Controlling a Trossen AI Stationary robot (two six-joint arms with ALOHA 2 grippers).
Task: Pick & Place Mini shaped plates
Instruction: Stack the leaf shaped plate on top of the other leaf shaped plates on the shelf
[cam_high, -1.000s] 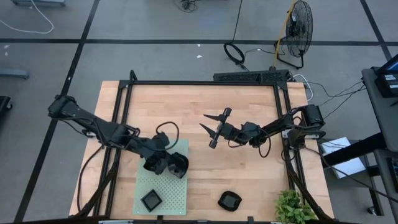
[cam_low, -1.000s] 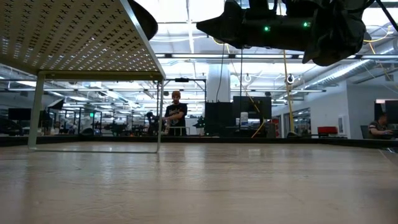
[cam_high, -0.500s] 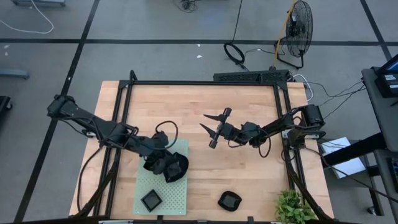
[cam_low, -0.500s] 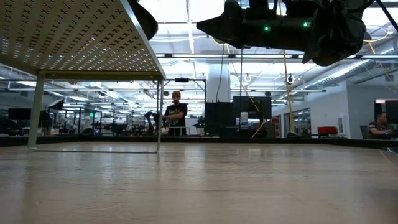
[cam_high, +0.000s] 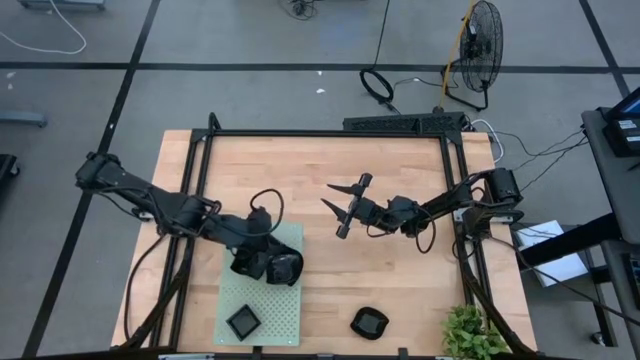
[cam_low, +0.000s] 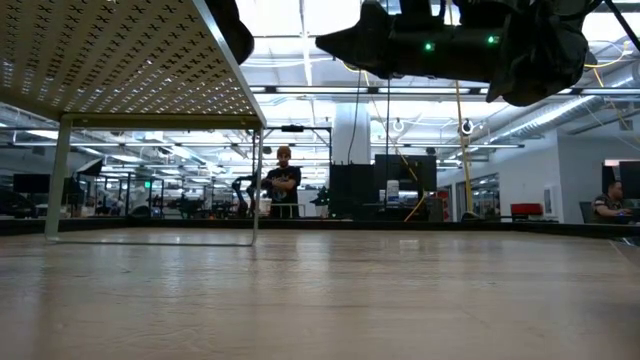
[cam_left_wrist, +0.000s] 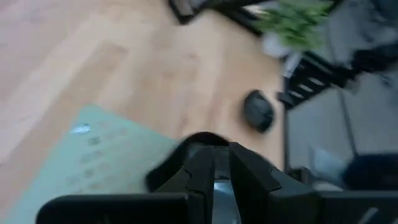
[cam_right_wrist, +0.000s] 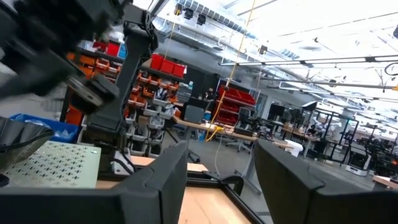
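Observation:
My left gripper (cam_high: 270, 263) is over the pale green perforated mat (cam_high: 262, 300) and is shut on a glossy black mini plate (cam_high: 287, 266). In the left wrist view its fingers (cam_left_wrist: 202, 171) stand close together with the plate's dark rim (cam_left_wrist: 171, 168) around them. A square black plate (cam_high: 242, 321) lies flat on the mat's near part. Another dark plate (cam_high: 368, 322) (cam_left_wrist: 258, 111) lies on the bare wood near the table's near edge. My right gripper (cam_high: 345, 205) hangs open above the table's middle, touching nothing. My left gripper pinches the mini plate by its rim (cam_left_wrist: 186, 158) between the two fingers, coming from above and slanting toward the table's right. The plate sticks out past the fingertips over the mat. Whether it touches the mat, I cannot tell.
A black frame (cam_high: 320, 133) runs round the wooden table top (cam_high: 300, 170). A green plant (cam_high: 470, 335) stands at the near right corner. In the low view the perforated mat (cam_low: 120, 60) shows at the upper left. People stand far off in the room.
My left gripper with its plate has shifted only slightly over the mat, a little toward the near edge and back. The right arm has kept still.

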